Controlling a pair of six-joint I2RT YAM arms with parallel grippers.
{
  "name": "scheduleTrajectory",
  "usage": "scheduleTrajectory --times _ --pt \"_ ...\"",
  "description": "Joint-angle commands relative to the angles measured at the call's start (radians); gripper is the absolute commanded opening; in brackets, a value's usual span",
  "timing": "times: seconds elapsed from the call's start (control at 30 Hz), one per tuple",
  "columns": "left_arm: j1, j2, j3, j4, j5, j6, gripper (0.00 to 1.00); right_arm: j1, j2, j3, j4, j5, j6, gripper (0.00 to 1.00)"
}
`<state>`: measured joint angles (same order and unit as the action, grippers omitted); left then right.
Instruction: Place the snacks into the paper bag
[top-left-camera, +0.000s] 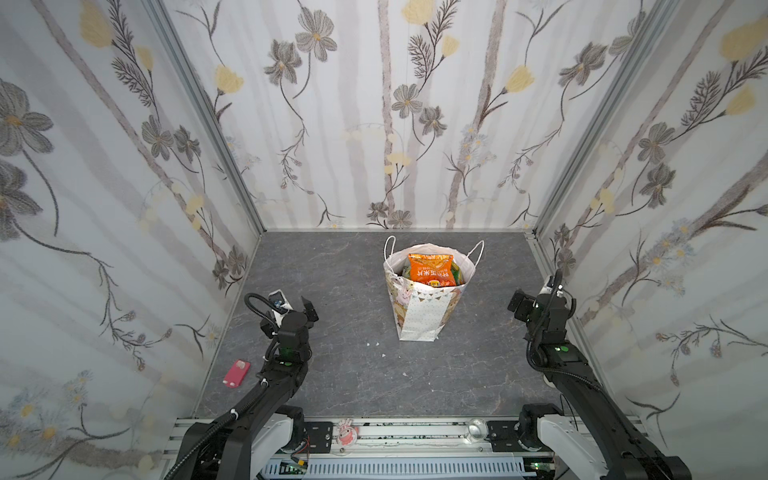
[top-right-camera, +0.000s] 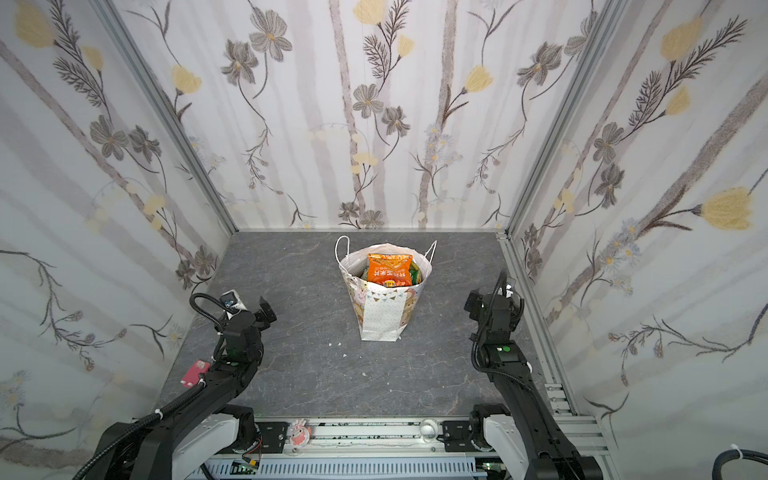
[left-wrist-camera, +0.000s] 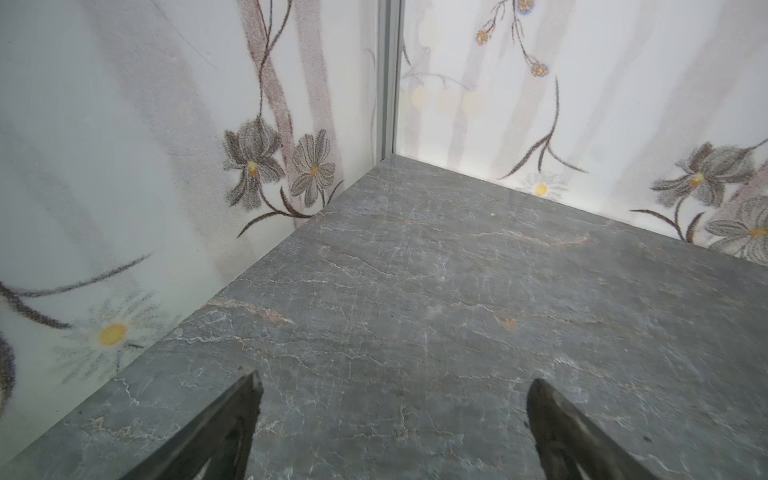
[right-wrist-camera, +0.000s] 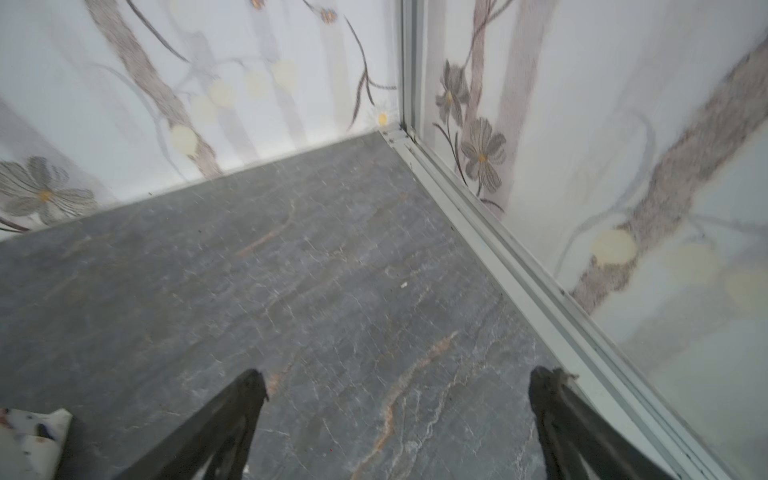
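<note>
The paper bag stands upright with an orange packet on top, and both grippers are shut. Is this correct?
No: the wrist views show the left gripper and right gripper open. The paper bag does stand upright with the orange packet on top.

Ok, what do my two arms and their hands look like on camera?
Both the left arm and right arm are black with white base housings, a green light near each wrist and black corrugated cable hose fastened by white ties. The left hand and right hand each end in two dark tapered fingers.
</note>
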<state>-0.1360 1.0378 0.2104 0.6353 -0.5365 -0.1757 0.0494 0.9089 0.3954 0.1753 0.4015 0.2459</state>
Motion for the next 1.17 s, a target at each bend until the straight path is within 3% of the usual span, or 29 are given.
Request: scheduleTrajectory --times 0.0,0.17,0.3,0.5,0.57,0.6,0.7,0.8,1.13 --pt "0.048 0.091 -0.019 0.288 0.093 0.028 1.00 -0.013 0.073 -0.122 0.420 0.020 -0.014 0.99" --pt "0.066 0.244 -0.072 0.581 0.213 0.050 1.00 -0.016 0.242 -0.199 0.723 0.064 -0.021 1.00" --pt "0.070 0.341 -0.038 0.632 0.254 0.091 1.00 -0.018 0.384 -0.291 1.093 -0.003 -0.101 1.00" --pt "0.078 0.582 -0.049 0.920 0.304 0.133 1.00 -0.014 0.620 -0.331 1.437 -0.175 -0.184 0.99" --pt "0.081 0.536 0.045 0.663 0.368 0.135 1.00 -0.014 0.563 -0.303 1.285 -0.163 -0.171 1.00" --pt "0.102 0.547 0.035 0.687 0.415 0.126 1.00 -0.014 0.565 -0.278 1.232 -0.160 -0.168 1.00" --pt "0.112 0.548 0.032 0.698 0.413 0.115 1.00 0.003 0.591 -0.215 1.166 -0.168 -0.201 1.00" --pt "0.110 0.550 0.032 0.700 0.411 0.114 1.00 0.007 0.597 -0.221 1.177 -0.347 -0.265 1.00" --pt "0.110 0.549 0.032 0.700 0.411 0.115 1.00 -0.002 0.599 -0.199 1.142 -0.296 -0.239 0.99"
